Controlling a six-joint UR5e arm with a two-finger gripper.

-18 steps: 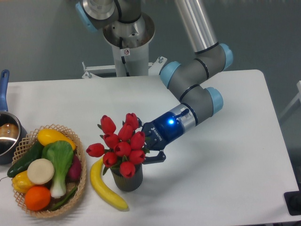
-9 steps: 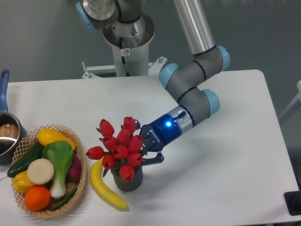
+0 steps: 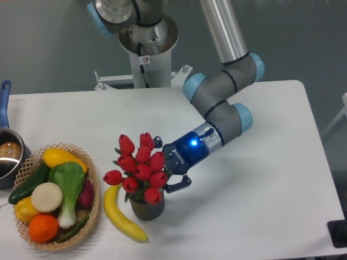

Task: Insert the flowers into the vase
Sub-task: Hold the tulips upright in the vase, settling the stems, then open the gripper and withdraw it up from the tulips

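The white table (image 3: 260, 179) carries everything, and the grey arm (image 3: 225, 103) slants down across it from the upper middle to the claw (image 3: 162, 165), whose wrist glows blue. Well off to the claw's left lies a wicker basket (image 3: 92, 208) of vegetables and fruit, and beyond that, at the frame's edge, a metal pot (image 3: 8, 157) with a blue handle. A banana (image 3: 120, 214) lies just below and left of the claw, beside the vase.

The flowers (image 3: 141, 168) sit directly at the claw's tip, their red buds spreading left and upward from it. The vase (image 3: 146, 207) stands just below the claw, dark and ribbed, its mouth hidden by the lowest buds. The bunch's long axis runs nearly upright, tilted a little left, and its stems appear to reach down into the vase, though how deep cannot be seen.

One dark finger (image 3: 179, 185) shows below the wrist near the vase's rim; the other pokes out above the buds. The claw is opening around the stems, but the grip itself is covered, so whether it holds them cannot be told.
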